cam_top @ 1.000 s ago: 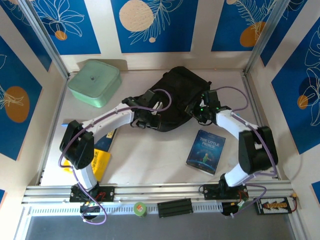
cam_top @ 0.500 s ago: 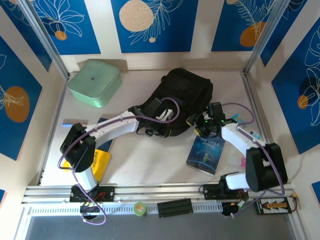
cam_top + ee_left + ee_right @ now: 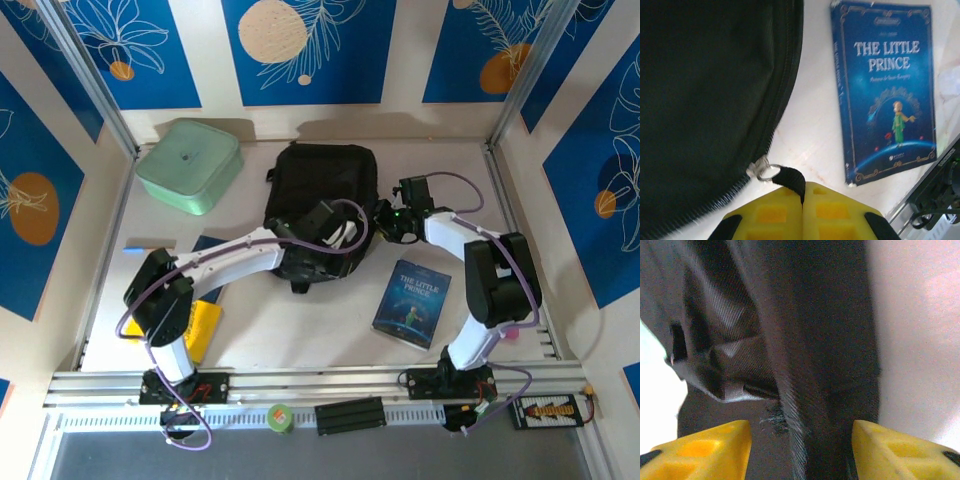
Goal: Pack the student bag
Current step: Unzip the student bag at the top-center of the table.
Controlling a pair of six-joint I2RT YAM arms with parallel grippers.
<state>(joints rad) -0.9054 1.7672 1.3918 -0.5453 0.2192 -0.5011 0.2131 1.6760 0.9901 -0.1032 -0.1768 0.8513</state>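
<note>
Book (image 3: 411, 303) on table (image 3: 300, 320) beside student bag (image 3: 320, 185)

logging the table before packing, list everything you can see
student bag: one, black, back centre of the table
lidded box: one, mint green, far left corner
book: one, blue, "The Little Prince", near right of the bag
flat item: one, yellow, near left, beside the left arm's base
small round item: one, green, on the front rail
left end effector: yellow fingers, shut on the bag's zipper pull
right end effector: yellow fingers, open, astride a fold of the bag
</note>
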